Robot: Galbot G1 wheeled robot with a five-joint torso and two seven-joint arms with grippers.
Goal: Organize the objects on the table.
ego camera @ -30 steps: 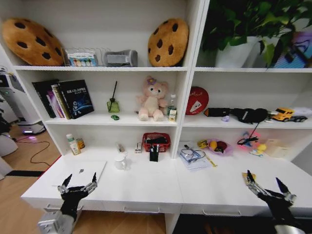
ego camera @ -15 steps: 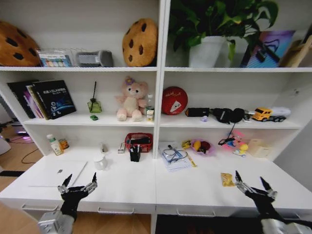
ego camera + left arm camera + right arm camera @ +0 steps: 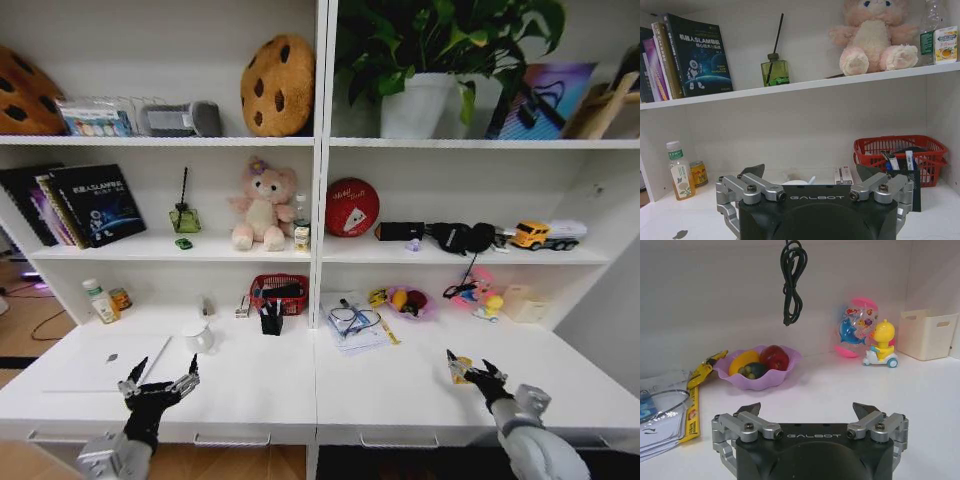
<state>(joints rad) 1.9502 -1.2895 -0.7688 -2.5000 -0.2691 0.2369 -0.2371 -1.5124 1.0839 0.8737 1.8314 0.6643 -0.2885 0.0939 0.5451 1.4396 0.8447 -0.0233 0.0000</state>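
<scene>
Silver laptop [image 3: 108,361] lies flat at the desk's [image 3: 330,395] left end, with a small can [image 3: 121,299] and a bottle [image 3: 99,301] near the back wall behind it. Just in front of the laptop's near right corner hovers the left gripper [image 3: 160,385], fingers spread and empty. Just left of the middle, pens stand in a black holder [image 3: 270,318] in front of a red basket [image 3: 278,292], beside a stack of papers [image 3: 352,329]. Farther right, the right gripper [image 3: 472,369] hangs with fingers spread right over a yellow wrapper [image 3: 458,369], which lies flat on the desk. The step looks like the approach to that wrapper; next the fingers would need to drop and pinch its thin edge. Nothing crowds it; a fruit bowl [image 3: 757,369] and a duck toy [image 3: 881,345] stand well behind.
</scene>
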